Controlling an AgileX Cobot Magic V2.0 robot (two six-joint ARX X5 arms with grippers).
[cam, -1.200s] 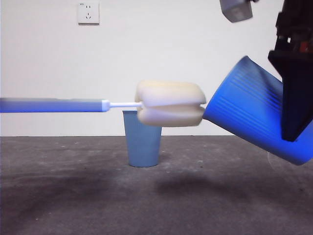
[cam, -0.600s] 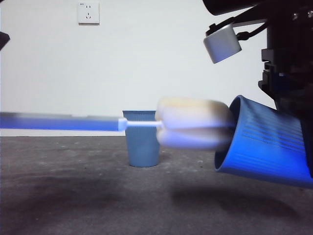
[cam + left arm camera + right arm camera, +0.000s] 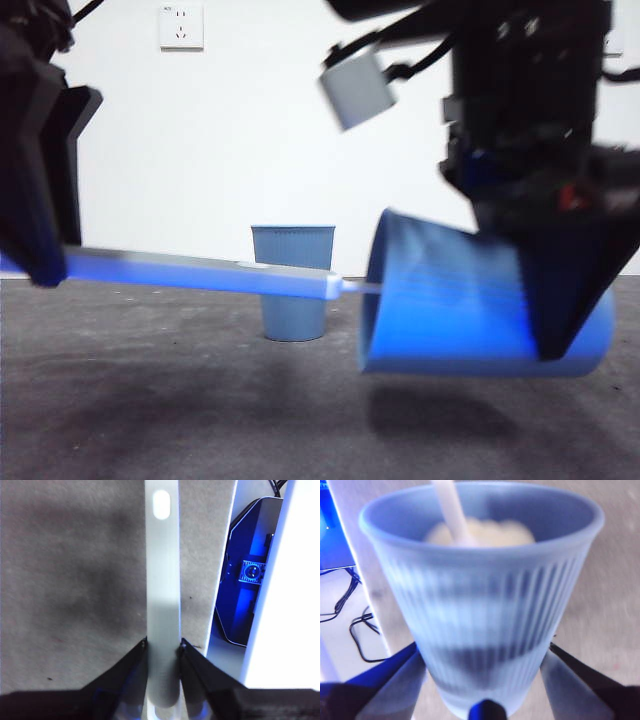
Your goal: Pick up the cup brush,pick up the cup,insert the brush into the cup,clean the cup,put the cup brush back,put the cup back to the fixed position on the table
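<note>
My right gripper (image 3: pixel 555 310) is shut on the blue ribbed cup (image 3: pixel 470 300) and holds it on its side above the table (image 3: pixel 150 420), mouth facing left. In the right wrist view the cup (image 3: pixel 485 610) sits between my jaws, with the cream sponge head (image 3: pixel 485 532) inside it. My left gripper (image 3: pixel 45 250) at the left is shut on the cup brush's grey handle (image 3: pixel 200 272), which reaches right into the cup. The handle (image 3: pixel 161 605) shows between my jaws in the left wrist view. The sponge is hidden in the front view.
A second blue cup (image 3: pixel 293 282) stands upright on the table at the back, behind the brush handle. A white wall with a socket (image 3: pixel 181 27) is behind. A grey camera block (image 3: pixel 357 90) hangs by the right arm.
The brush moved right and its sponge head went fully into the cup. The cup moved left and levelled out. Both arms came further into the front view.
</note>
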